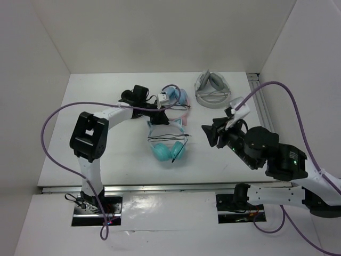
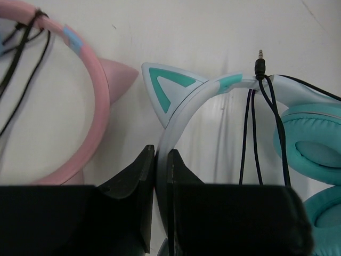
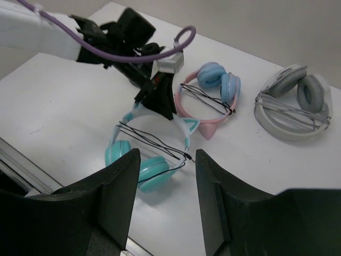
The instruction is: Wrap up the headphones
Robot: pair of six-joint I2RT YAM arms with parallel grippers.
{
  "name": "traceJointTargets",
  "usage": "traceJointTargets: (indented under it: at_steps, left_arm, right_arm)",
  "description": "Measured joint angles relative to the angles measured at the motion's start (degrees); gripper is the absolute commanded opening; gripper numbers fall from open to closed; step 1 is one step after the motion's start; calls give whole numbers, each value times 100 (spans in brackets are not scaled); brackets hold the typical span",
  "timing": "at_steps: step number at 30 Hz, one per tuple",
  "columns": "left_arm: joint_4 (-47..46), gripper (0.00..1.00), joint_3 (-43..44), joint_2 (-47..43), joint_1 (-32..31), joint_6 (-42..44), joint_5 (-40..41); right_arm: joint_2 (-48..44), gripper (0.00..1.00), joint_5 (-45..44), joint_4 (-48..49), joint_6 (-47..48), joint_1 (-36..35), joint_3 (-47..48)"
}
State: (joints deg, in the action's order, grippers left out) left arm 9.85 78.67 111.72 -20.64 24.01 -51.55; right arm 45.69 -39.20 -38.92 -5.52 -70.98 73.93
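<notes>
- Teal headphones [image 1: 168, 145] held with headband raised off worktop [image 1: 106, 160], approx. centre. Cups point toward the arm bases, headband arch toward the far side.
- L hand [image 1: 160, 115] sits at top of that arch. L wrist view: both fingers [image 2: 136, 181] are pressed onto the white-and-teal headband, which runs up out of the gap, i.e. it's pinching the band.
- Cat ear [image 2: 168, 88], white w/ teal inset, stands on the band just above the fingertips.
- Thin black cable [image 2: 253, 128] is looped over the band right of that ear, several strands hanging down beside the cup. Jack plug [image 2: 260, 60] sticks up at the band's edge.
- Top view: cable strands also cross side to side between the band's two legs, above the cups.
- R hand [image 3: 168, 153] hovers off the worktop to the right of the teal headphones, not touching them. Fingers partly open, nothing between them.
- Pink pair [image 1: 176, 98] w/ light-blue cups lies just beyond the teal one, its pink ear near the teal ear, black cable wound across it.
- Grey pair [image 1: 212, 89] lies further right on the far side, well apart from the teal one, w/ strands across it too.
</notes>
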Motion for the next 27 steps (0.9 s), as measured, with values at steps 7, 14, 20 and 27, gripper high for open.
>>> traceJointTargets:
  at_steps: [7, 14, 20, 27]
  left_arm:
    - [-4, 0, 149, 756, -105, 20, 9]
    - [177, 16, 616, 1054, -138, 96, -35]
    - [260, 25, 721, 1097, -118, 116, -33]
    - [636, 52, 1029, 1185, -59, -52, -186]
  right_arm:
    - [-197, 53, 11, -55, -2, 0, 4]
    - [-33, 53, 107, -114, 2, 0, 0]
    - [31, 53, 243, -116, 2, 0, 0]
    - [20, 53, 348, -114, 24, 0, 0]
